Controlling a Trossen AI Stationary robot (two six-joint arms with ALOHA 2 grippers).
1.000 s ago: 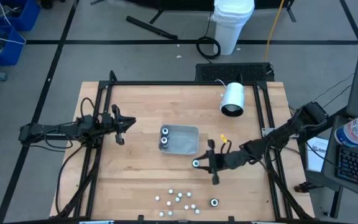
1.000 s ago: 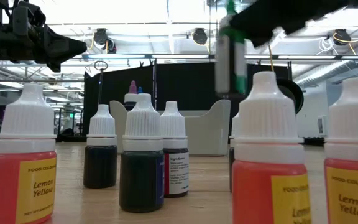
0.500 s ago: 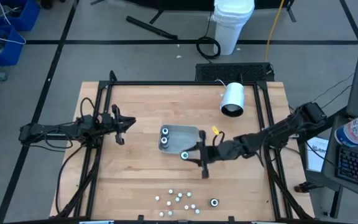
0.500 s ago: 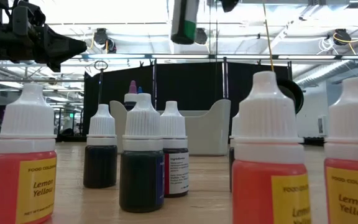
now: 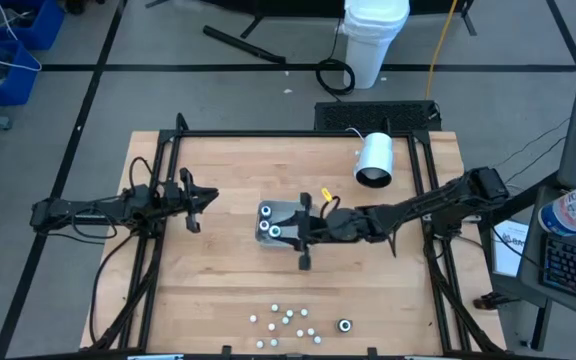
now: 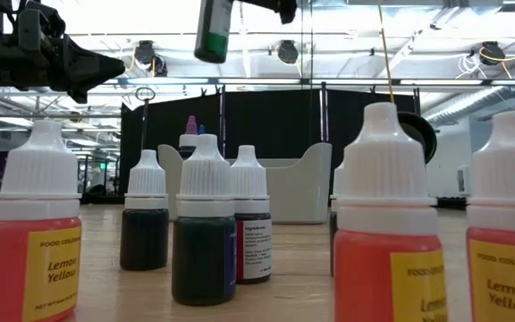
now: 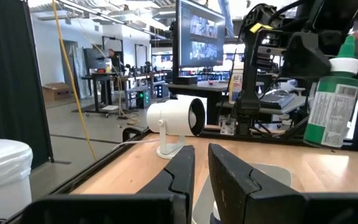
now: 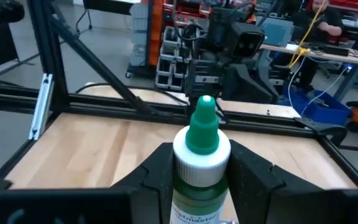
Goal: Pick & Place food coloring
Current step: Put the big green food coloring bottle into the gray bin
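Observation:
My right gripper (image 5: 282,232) is shut on a green food coloring bottle (image 5: 276,232) and holds it over the grey tray (image 5: 286,209). A purple-tipped and a blue-tipped bottle stand in the tray's left end. In the right wrist view the held bottle (image 8: 201,146) shows a green tip and a white collar. Several more bottles (image 5: 288,320) stand on their bases near the table's near edge. They fill the low view (image 6: 204,228). My left gripper (image 5: 211,198) waits left of the tray, shut to a narrow slit (image 7: 201,165). My right gripper pinches the green bottle between its two fingers (image 8: 157,177), on the body just under the white collar (image 8: 201,163). The fingers lie level and come from the table's right. The bottle is lifted clear and stands nearly upright, its lower end (image 6: 211,45) free in the air.
A large white cylinder (image 5: 374,160) lies on its side at the table's far right. A single teal-topped bottle (image 5: 344,325) stands right of the near cluster. Black frame rails (image 5: 158,200) run along the table's left and right sides. Bare wood lies between the tray and the cluster.
My right gripper has carried the green bottle from the table's near right toward the left and far side, from beside the tray's near right corner to over the tray. It has also risen, and the bottle stays lifted clear in the shut fingers.

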